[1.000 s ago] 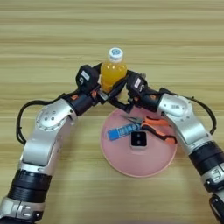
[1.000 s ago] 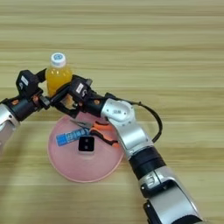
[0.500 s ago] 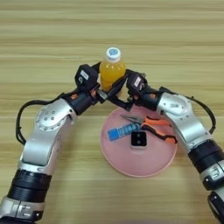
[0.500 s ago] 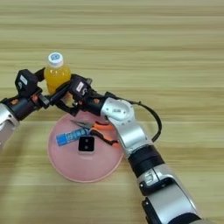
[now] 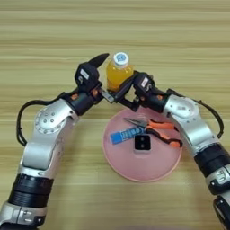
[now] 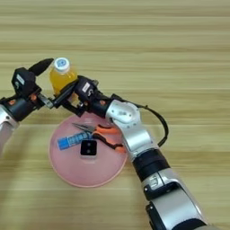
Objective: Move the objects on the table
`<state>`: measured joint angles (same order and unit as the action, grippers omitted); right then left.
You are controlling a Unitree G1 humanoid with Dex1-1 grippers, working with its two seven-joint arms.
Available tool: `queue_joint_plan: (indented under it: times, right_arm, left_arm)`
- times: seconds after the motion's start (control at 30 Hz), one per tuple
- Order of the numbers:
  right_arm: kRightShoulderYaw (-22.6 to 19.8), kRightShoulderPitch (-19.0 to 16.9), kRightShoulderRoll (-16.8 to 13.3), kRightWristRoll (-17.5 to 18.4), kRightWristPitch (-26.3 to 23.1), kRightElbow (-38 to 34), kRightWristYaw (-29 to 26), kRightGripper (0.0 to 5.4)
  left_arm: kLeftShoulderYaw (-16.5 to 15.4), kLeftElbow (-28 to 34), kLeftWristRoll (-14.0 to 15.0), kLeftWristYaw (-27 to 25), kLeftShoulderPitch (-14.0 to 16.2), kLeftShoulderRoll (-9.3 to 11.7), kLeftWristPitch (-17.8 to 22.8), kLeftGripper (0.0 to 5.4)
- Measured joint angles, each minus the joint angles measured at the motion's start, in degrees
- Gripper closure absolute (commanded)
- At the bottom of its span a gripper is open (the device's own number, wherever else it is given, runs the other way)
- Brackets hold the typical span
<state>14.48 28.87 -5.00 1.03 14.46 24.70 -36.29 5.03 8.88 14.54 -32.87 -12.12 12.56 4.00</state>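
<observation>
1. The left claw [image 5: 102, 76] is on the left side of the bench [image 5: 45, 36], just left of the juice bottle [image 5: 118, 74].
2. Its two black fingers are spread wide apart. One finger [image 5: 98, 59] points up near the bottle's cap, and the other reaches low beside the bottle's bottom. The claw holds nothing.
3. The juice bottle is small and orange with a white cap. It is held upright in the air by the right claw, just behind the far rim of the pink plate [image 5: 134, 168], between the two claws.
4. The right claw [image 5: 126, 94] is just right of the bottle and in the air, over the plate's far rim. Its black fingers are partly shut and hold the bottle. The tips of the two claws come very near each other in front of the bottle.
5. The round pink plate lies flat on the bench in front of the bottle.
6. A blue tube [image 5: 126, 134] lies on the left part of the plate.
7. A small black square block [image 5: 142, 143] lies near the middle of the plate, just beside the tube's right end.
8. Pliers [image 5: 157, 129] with orange and black handles lie on the right part of the plate. The thin metal nose points left and the handles reach toward the right rim.
</observation>
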Motion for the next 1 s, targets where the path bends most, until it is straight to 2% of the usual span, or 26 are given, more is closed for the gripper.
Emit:
queue_joint_plan:
  times: [0.17,0.4,0.63,0.77,1.0]
  right_arm:
    - [-1.5,0.0,-0.5,0.1,0.0,0.4,0.9,1.91]
    - [-4.8,0.1,-1.6,0.4,-0.6,1.0,2.0,1.93]
    - [-9.2,-0.1,-4.8,1.6,-1.7,0.9,2.6,1.93]
    - [-12.0,-1.9,-8.3,2.4,-2.6,0.6,2.7,1.94]
    - [-14.5,-5.9,-11.8,2.9,-3.3,-1.9,2.8,1.94]
  left_arm:
    - [0.4,0.7,1.4,-1.2,0.2,-0.1,-0.8,0.0]
    - [2.1,4.5,4.2,-6.2,2.1,-0.2,-3.4,0.0]
    - [2.0,5.2,5.8,-7.3,2.5,-0.2,-4.5,0.0]
    - [1.1,5.1,6.1,-6.4,2.5,-0.7,-4.6,0.0]
    - [-2.7,0.8,6.1,-2.7,0.6,-1.9,-6.0,0.0]
